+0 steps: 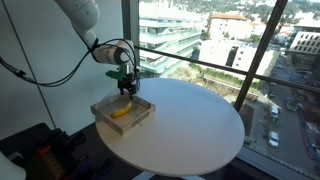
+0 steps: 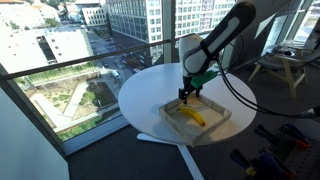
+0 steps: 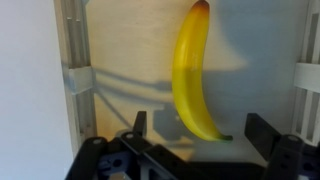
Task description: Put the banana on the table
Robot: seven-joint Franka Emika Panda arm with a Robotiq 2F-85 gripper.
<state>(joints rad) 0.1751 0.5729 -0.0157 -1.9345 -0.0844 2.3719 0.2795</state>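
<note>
Yellow and curved, the banana (image 3: 192, 75) lies directly below the pincer (image 3: 200, 135), flat on the floor of the shallow greyish tray (image 3: 75, 80). It has not yet reached the white table (image 1: 190, 125) that spreads out beyond the pincer on every side. In both exterior views the pincer (image 1: 126, 91) (image 2: 187, 97) hangs just above the tray (image 2: 215, 108), pointing straight down. Its fingers (image 3: 140, 128) are spread apart and clamp nothing. In the wrist view the near end of the fruit shows in the gap between them, its length running away from the pincer. That line-up looks deliberate: the jaws would close across the narrow width of the banana, not along its length. The low tray walls stand well off to either side of the pincer, so a straight descent seems unobstructed.
</note>
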